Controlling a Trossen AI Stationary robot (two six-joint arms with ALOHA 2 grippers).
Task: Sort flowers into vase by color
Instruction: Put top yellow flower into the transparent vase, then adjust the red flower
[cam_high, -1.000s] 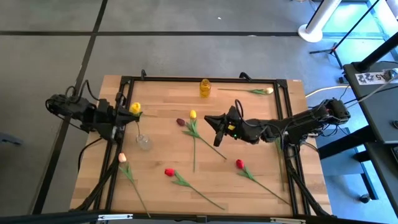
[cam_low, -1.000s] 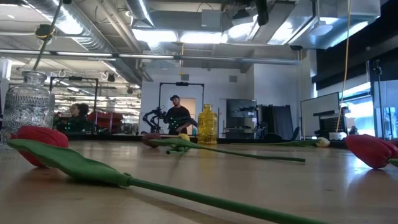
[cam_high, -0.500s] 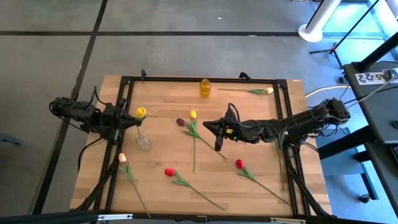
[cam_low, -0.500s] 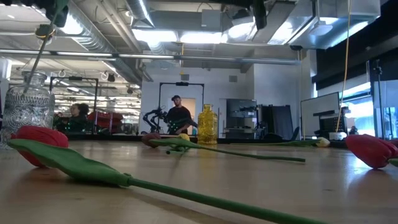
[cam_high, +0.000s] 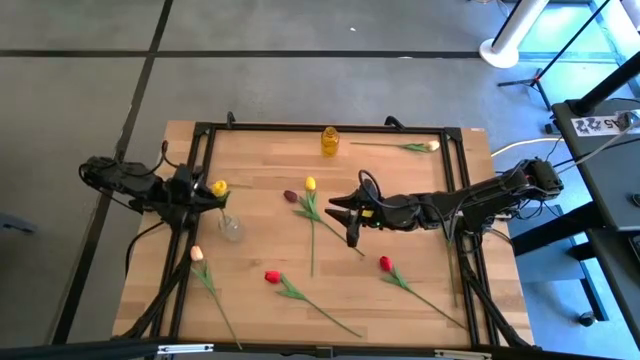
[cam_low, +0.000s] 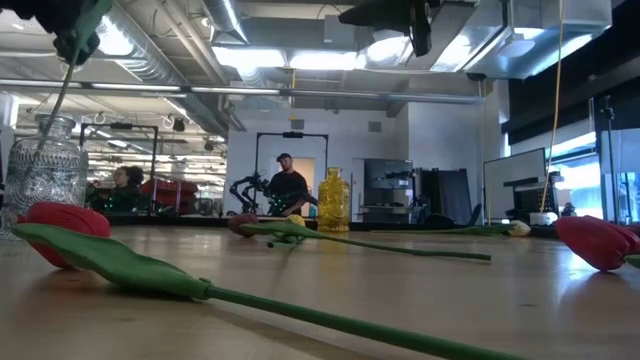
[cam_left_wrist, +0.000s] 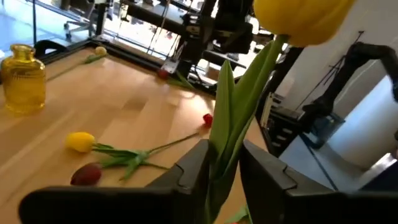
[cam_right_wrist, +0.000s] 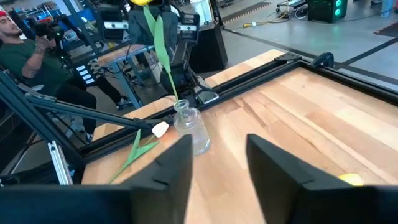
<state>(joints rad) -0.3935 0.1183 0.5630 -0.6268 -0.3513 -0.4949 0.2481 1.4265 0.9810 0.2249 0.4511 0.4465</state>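
Observation:
My left gripper (cam_high: 197, 194) is opening around a yellow tulip (cam_high: 219, 187) above the clear glass vase (cam_high: 231, 229) at the table's left. The tulip's stem (cam_low: 52, 110) slants down into the vase's neck (cam_low: 45, 165). My right gripper (cam_high: 348, 215) hangs open and empty over the table's middle, above a yellow tulip (cam_high: 310, 184) and a maroon tulip (cam_high: 290, 196) that lie flat. Two red tulips (cam_high: 272, 276) (cam_high: 385, 264) and a cream tulip (cam_high: 197, 254) lie nearer the front. Another cream tulip (cam_high: 433, 146) lies at the far right. My left gripper has the yellow tulip's stem and leaves (cam_left_wrist: 225, 140) between its two fingers (cam_left_wrist: 194, 169), some way below the head (cam_left_wrist: 298, 15). The tulip stands nearly upright, head up and clear of the table. Its lower stem hangs below the fingers into the clear vase (cam_right_wrist: 189, 127).
A yellow glass vase (cam_high: 330, 141) stands at the table's far edge, middle. A black frame (cam_high: 300, 128) runs around the wooden table. In the low view a red tulip (cam_low: 70, 232) lies close at the left. People sit in the room behind.
My left gripper has sunk over the clear vase with the yellow tulip, and the stem's lower end has gone from above the vase's mouth down into its neck. My right gripper has shifted a little toward the table's near edge.

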